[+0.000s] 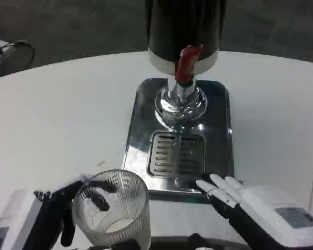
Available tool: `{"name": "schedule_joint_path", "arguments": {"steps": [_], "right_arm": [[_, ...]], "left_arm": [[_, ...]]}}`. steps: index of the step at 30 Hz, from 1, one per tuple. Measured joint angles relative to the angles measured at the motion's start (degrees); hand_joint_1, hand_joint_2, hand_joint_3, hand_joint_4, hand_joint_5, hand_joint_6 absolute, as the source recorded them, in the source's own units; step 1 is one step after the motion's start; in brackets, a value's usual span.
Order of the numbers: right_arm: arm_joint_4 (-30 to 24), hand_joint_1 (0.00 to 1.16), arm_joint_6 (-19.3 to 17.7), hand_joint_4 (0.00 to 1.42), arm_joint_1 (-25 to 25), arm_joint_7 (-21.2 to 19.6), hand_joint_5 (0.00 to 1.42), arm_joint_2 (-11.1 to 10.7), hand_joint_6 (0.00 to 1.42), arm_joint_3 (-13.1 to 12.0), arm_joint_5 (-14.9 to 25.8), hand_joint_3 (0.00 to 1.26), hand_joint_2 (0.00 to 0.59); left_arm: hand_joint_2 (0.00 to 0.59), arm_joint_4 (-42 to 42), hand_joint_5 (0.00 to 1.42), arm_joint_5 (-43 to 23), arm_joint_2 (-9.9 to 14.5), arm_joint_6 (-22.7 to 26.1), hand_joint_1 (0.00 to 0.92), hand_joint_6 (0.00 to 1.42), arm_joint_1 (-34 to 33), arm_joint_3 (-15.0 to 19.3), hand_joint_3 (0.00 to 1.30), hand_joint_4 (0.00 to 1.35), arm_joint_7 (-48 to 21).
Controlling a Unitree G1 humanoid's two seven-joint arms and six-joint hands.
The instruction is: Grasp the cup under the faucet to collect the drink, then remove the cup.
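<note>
The left hand [52, 211] wraps its fingers around a clear ribbed cup [115, 208] above the white desk [57, 120], near the dispenser's steel tray [219, 130] and short of the faucet [185, 65]. The right hand [250, 203] hovers beside the tray, fingers straight and spread, holding nothing.

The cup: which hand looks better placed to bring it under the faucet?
Left, probably. The left hand already wraps the clear cup, near the drip tray. The right hand holds nothing, hovering near the tray's front edge.

Clear ribbed cup [113, 209] upright, near faucet [184, 63].
</note>
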Motion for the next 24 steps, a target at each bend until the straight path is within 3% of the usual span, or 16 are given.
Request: {"name": "schedule_joint_path", "arguments": {"steps": [19,24], "right_arm": [[-2.08,0.26,0.01,0.0,1.98,0.51,0.0,0.09,0.0,-0.28,-0.02,0.09,0.452],[-3.62,0.26,0.02,0.0,3.64,0.49,0.0,0.13,0.0,-2.77,0.2,0.1,0.452]], "left_arm": [[0.148,0.06,1.27,-0.22,-0.25,-0.52,0.401,1.42,-0.08,0.11,1.01,1.05,0.01],[0.148,3.71,1.27,1.34,-1.18,0.0,0.401,1.42,-5.06,-0.21,1.01,1.05,0.4]]}}
